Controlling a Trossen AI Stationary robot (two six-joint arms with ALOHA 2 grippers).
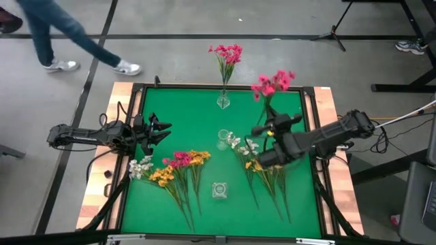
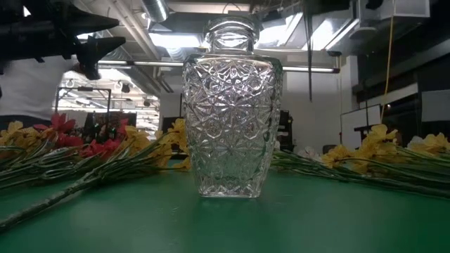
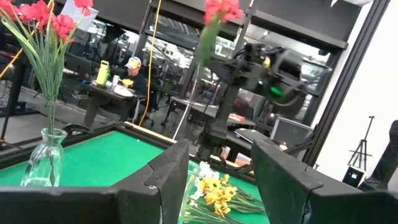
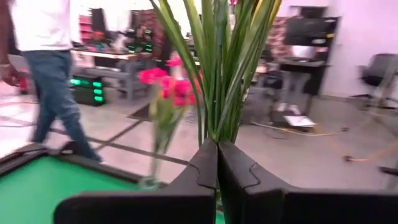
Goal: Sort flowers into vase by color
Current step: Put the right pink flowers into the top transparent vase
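**Pink, yellow and white on green felt**

The table (image 1: 170, 116) is bright green with a pale wood border. Magenta-pink flowers (image 1: 227, 54) stand in a clear vase (image 1: 223, 101); another pink bunch (image 1: 272, 84) has green stems. Loose sprigs (image 1: 170, 169) mix pink, yellow-orange and white. The near vase (image 2: 230, 105) is clear glass (cut in a starburst diamond pattern).

My right gripper (image 1: 260, 129) raised mid-table, right side, fingers clamped together on stems. My left gripper (image 1: 165, 129) waits left, fingers apart.
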